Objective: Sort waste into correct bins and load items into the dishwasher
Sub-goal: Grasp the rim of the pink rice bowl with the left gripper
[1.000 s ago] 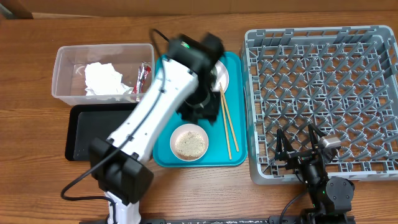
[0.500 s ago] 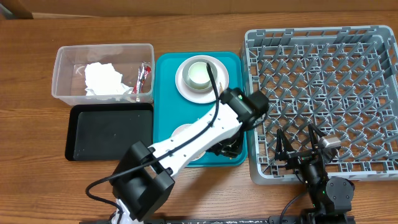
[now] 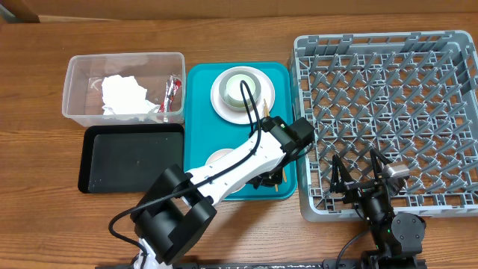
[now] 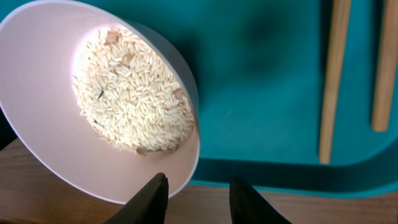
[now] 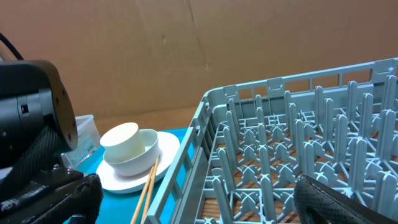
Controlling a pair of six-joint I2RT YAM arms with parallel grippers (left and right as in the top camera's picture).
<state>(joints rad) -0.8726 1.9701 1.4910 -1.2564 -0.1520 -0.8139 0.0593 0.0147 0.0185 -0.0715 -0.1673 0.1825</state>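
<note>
My left gripper (image 4: 198, 196) hovers low over the front right corner of the teal tray, jaws a little apart with nothing between them. Its left finger is just beside the rim of a white bowl (image 4: 43, 93) holding rice grains (image 4: 134, 102). Two wooden chopsticks (image 4: 331, 81) lie on the tray to the right. From overhead the left gripper (image 3: 270, 178) partly hides this bowl (image 3: 217, 158) and the chopsticks (image 3: 264, 112). A plate (image 3: 221, 100) carries a second bowl with a cup inside. My right gripper (image 3: 358, 178) stands wide open over the grey dish rack (image 3: 388, 112).
The clear tub (image 3: 82, 71) at the back left holds crumpled tissue (image 3: 123, 95) and a red wrapper (image 3: 173, 90). A black tray (image 3: 133, 157) lies in front of it. The teal tray (image 3: 200, 134) sits between these and the rack.
My left arm has swung from the tray's middle to its front right corner beside the rice bowl. Its jaws have narrowed. The right arm has not moved.
</note>
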